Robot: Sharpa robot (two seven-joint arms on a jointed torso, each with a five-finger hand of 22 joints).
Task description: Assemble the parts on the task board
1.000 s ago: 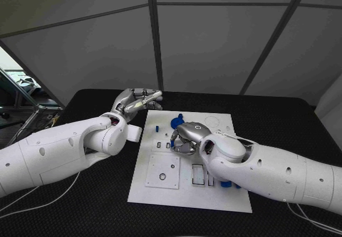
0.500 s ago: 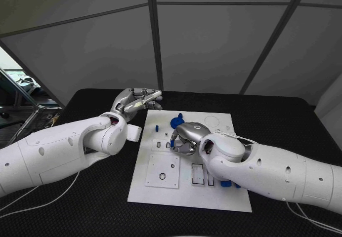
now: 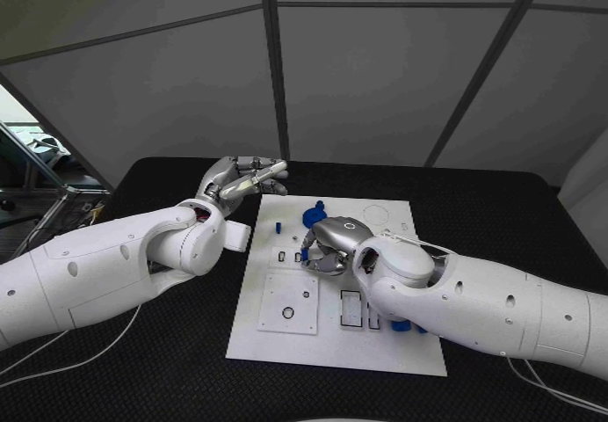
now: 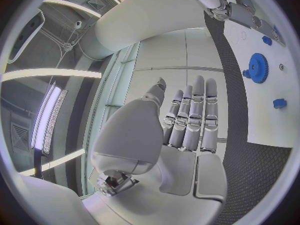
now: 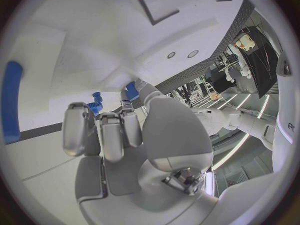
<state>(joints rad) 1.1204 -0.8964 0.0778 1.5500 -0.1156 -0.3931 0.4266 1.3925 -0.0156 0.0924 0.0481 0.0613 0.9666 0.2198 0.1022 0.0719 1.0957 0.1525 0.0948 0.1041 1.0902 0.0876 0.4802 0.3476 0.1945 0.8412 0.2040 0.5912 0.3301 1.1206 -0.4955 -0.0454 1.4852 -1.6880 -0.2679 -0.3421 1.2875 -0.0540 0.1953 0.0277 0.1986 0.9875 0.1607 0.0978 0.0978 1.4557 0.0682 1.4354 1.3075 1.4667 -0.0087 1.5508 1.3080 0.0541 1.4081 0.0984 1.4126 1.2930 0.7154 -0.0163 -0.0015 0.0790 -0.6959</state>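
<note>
**Right hand above task board, left hand idle at its far-left corner**

Task board [image 3: 332,338]: white plate lying flat mid-worktop, long side running away from the robot. Near end has a square inset plate [image 3: 290,304] with a small dark hole, plus narrow rectangular slots [image 3: 351,308] beside it. Two small slots sit further up by the right hand.

Parts: blue gear [image 3: 313,212] on the board's far half, just beyond the right hand; same gear in the left wrist view [image 4: 257,67]. Small blue peg [image 3: 278,228] stands near the board's left edge, apart from the gear. Blue piece [image 3: 401,326] at the board's right edge, half hidden under the right forearm. Long blue piece [image 5: 11,101] at the rim of the right wrist view.

Right hand [image 3: 332,246]: over the board's middle, palm down, fingers [image 5: 111,135] curled toward the surface. Small blue part [image 5: 132,91] sits right at the fingertips, a second one [image 5: 95,102] close beside it. Cannot tell whether the fingers actually pinch anything.

Left hand [image 3: 241,181]: off the board, above the black worktop [image 3: 152,369] at the far-left corner, raised. Fingers [image 4: 190,116] straight and side by side, released, nothing in them.
</note>
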